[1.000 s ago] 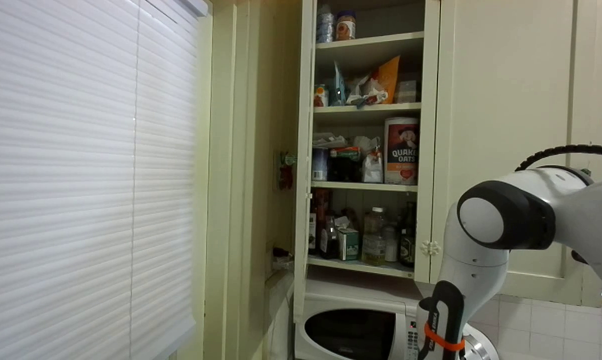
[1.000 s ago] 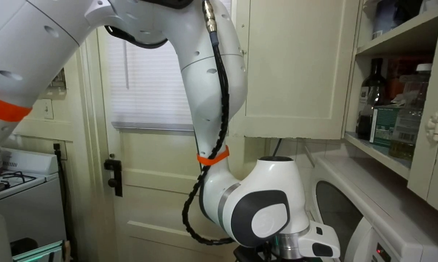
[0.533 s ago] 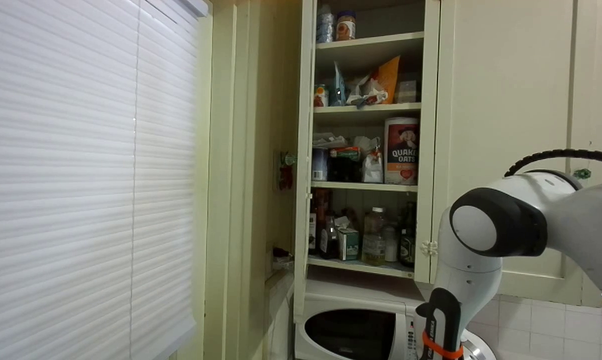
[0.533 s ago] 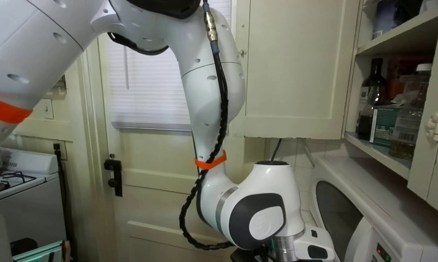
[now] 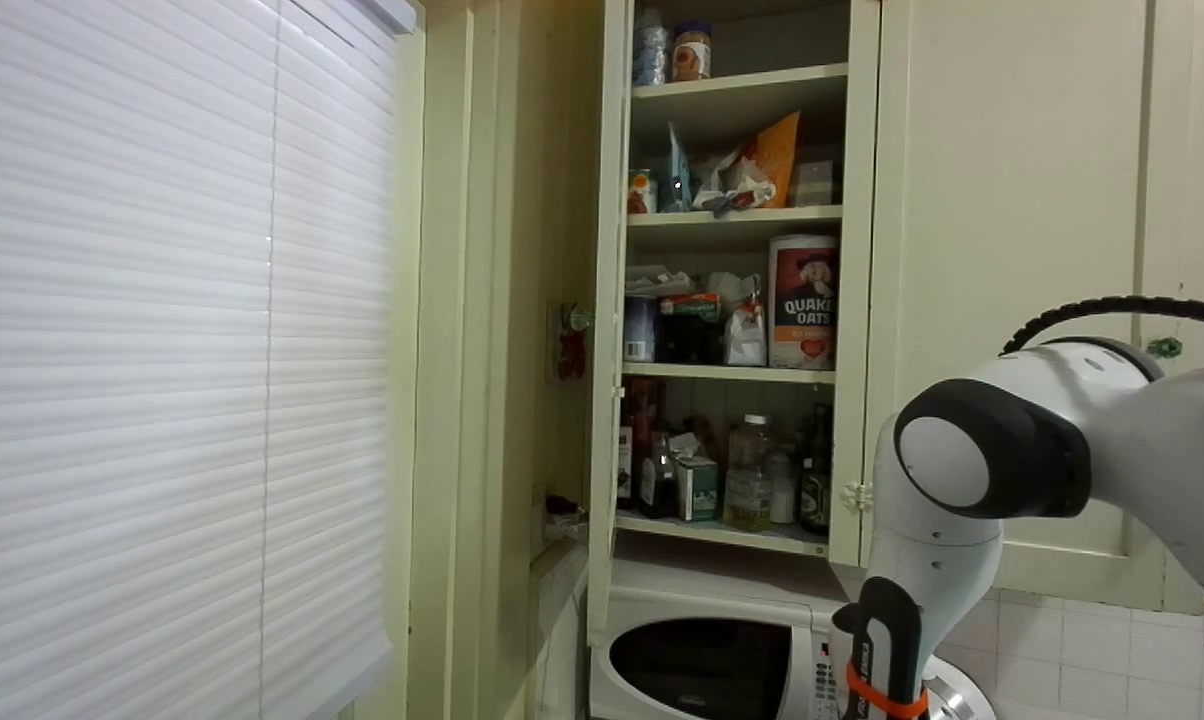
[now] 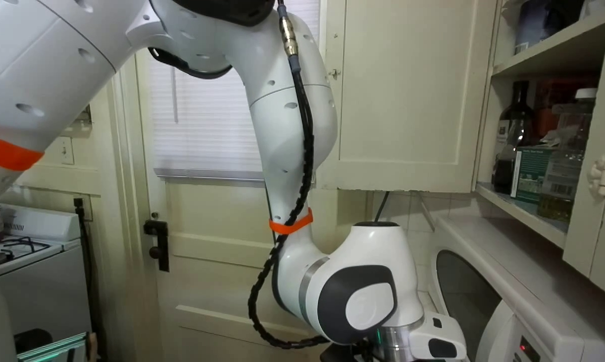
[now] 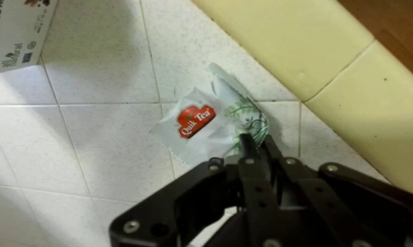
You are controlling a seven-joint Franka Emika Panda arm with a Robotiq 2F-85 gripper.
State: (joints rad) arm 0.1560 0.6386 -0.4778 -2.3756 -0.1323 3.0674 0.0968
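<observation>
Gripper (image 7: pixel 256 141) pinches Quik Tea sachet (image 7: pixel 216 132) by near-right edge — crumpled fold there likely gives purchase. Sachet over white tile (image 7: pixel 114 137), between printed box (image 7: pixel 12 37) at far left and yellow edging (image 7: pixel 295 44) at right — lifted or resting, can't tell.

Wrist view: Quik Tea sachet (image 7: pixel 208 120) partly hidden behind gripper (image 7: pixel 257 139); printed box (image 7: pixel 14 36) cut off at top-left corner, its smallest lettering unreadable.

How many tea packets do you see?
1: the Quik Tea packet, pinched by the fingers in the wrist view. More may be hidden, perhaps inside the white box.
</observation>
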